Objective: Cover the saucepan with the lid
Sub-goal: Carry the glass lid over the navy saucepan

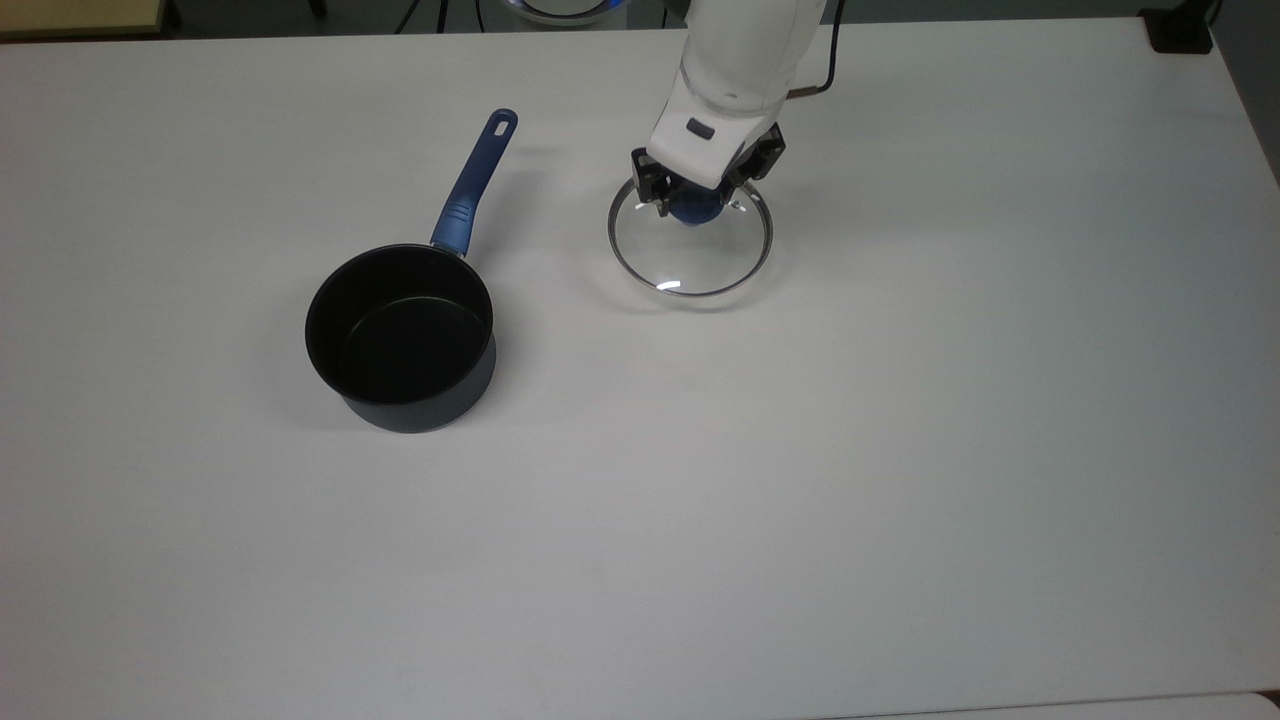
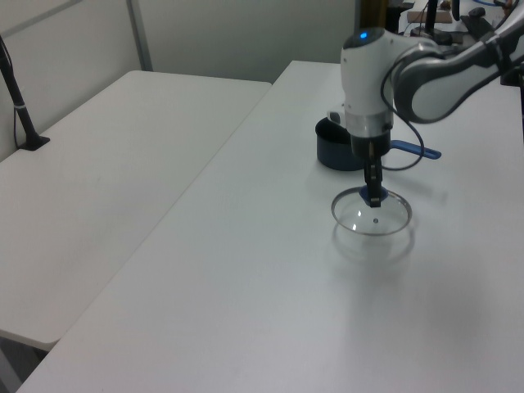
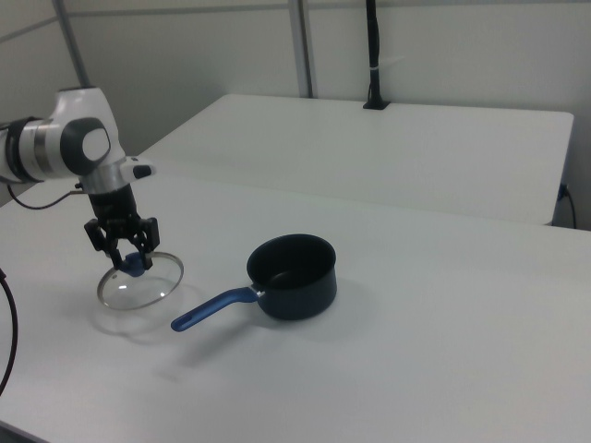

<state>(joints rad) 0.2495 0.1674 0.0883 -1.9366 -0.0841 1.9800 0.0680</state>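
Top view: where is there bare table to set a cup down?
The wide stretch of table below and to the top view's right of the lid is bare. It is crowded only between the saucepan and the lid.
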